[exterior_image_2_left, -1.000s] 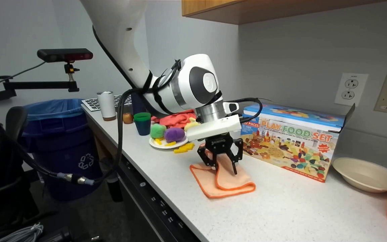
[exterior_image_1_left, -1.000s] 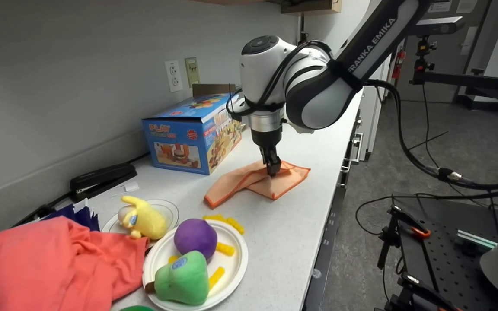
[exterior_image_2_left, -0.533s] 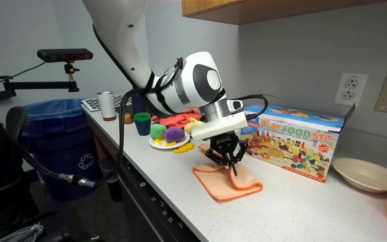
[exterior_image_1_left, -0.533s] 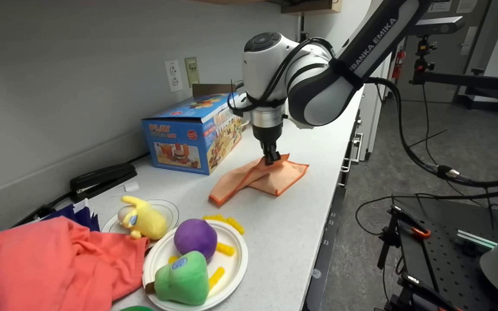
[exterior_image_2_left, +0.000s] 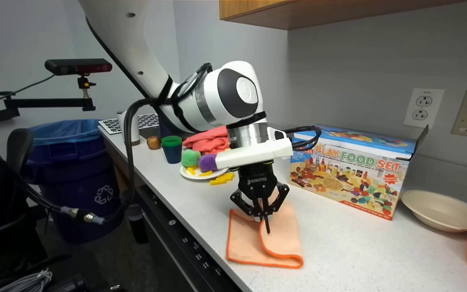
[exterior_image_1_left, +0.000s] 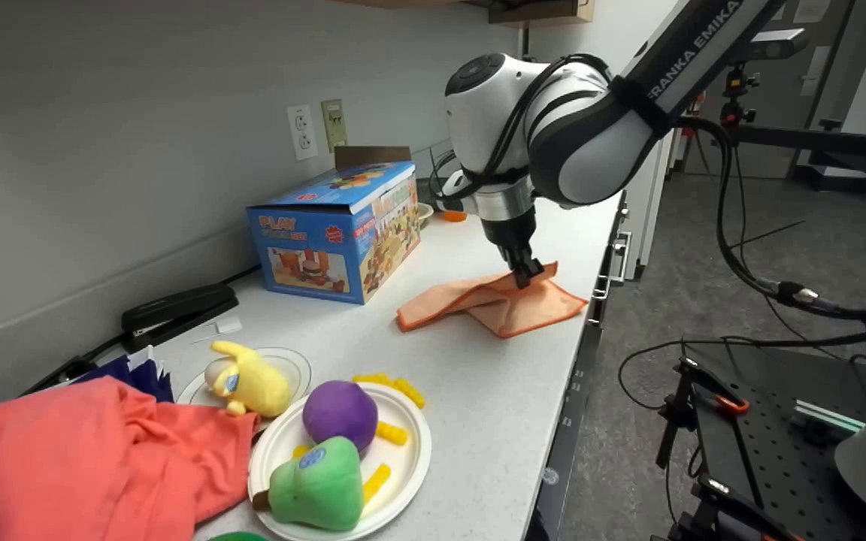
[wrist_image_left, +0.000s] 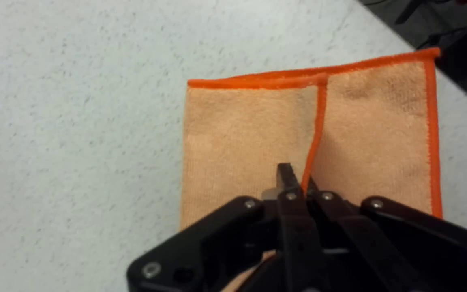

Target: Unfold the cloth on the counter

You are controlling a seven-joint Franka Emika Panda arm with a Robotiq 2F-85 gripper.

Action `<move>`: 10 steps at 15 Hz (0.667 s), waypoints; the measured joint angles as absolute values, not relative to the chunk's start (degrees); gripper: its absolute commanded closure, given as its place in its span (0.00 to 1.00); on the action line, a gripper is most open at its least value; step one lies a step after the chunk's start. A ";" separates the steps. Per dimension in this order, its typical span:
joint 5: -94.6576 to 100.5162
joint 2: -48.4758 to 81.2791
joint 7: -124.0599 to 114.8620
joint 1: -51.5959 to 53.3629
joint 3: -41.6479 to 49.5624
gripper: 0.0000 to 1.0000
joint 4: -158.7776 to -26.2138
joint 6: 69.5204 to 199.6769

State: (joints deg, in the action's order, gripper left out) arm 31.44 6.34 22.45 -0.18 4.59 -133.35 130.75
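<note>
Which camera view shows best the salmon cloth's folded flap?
Wrist view: from above, the flap lies clearly over the salmon cloth's lower layer. Both exterior views show it obliquely, partly behind the end effector.

Salmon cloth (exterior_image_2_left: 278, 243), orange-hemmed, one side folded over, on the pale speckled counter (exterior_image_2_left: 339, 251) near its front edge.

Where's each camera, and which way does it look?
In an exterior view: by the plate, looking along the counter at the cloth; arm and hand show.
In an exterior view: nearer the bowl, looking past the cloth toward that plate; arm and hand show.
In the wrist view: above the hand, looking down at the cloth; the fingers show.
Both exterior views share the toy box; all three share the cloth.
</note>
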 measured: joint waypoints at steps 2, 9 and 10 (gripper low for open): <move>29.38 3.68 25.49 -0.24 4.54 1.00 -134.29 126.80; 36.76 2.81 13.71 -1.70 4.91 1.00 -131.41 125.51; 38.11 3.91 11.27 -1.70 4.89 1.00 -130.93 125.52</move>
State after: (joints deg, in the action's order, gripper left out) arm 38.11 3.91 11.27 -1.70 4.89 -130.93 125.52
